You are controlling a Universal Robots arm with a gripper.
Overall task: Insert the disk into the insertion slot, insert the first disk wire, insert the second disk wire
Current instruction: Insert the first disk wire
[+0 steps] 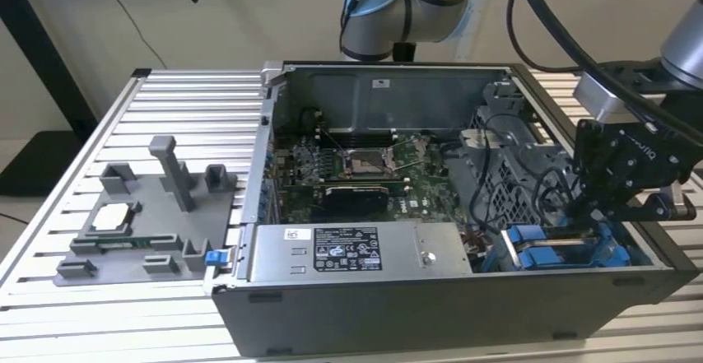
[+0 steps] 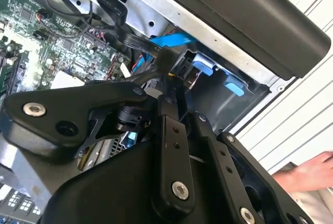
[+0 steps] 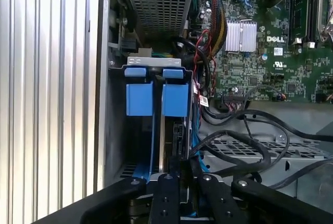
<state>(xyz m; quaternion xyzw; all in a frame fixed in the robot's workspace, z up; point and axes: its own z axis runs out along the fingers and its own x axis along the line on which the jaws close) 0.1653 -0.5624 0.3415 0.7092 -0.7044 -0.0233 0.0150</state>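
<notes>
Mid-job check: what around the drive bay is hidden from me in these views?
Exterior view: the pincer partly covers the blue carriers, so wire seating is hidden.
First wrist view: the pincer's black links cover the carriers' ends nearest it.
Second wrist view: the links hide the carriers' bodies; a hand is cut off by the edge.

Your scene sits in even, soft room light — glare whitens the table slats, while the case interior lies dim.
</notes>
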